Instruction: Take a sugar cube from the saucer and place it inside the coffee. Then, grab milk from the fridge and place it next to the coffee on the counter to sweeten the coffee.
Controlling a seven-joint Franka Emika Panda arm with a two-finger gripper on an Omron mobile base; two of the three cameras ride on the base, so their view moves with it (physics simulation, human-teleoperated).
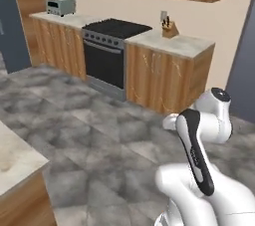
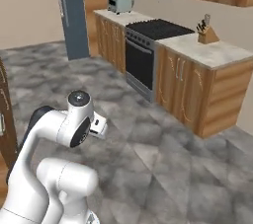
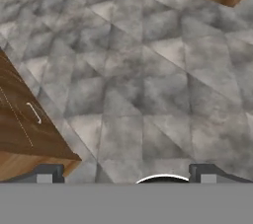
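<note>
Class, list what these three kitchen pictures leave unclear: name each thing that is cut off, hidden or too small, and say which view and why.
- Fridge: right base view, cut by the top edge; door shut, contents hidden.
- Near counter: left base view, cut by the left edge; most of its top is outside the picture.
- Knife block: left base view, too small to count knives.
- End effector: hand view, just the tips of its fingertips show, standing wide apart.

Open grey tiled floor (image 3: 148, 80) lay wide and clear ahead of the gripper (image 3: 126, 173), whose fingers stood fully apart. A wooden cabinet (image 3: 24, 124) crowded its left side. Farther off, the stove (image 1: 107, 56) and counter (image 1: 172, 43) closed the way.
</note>
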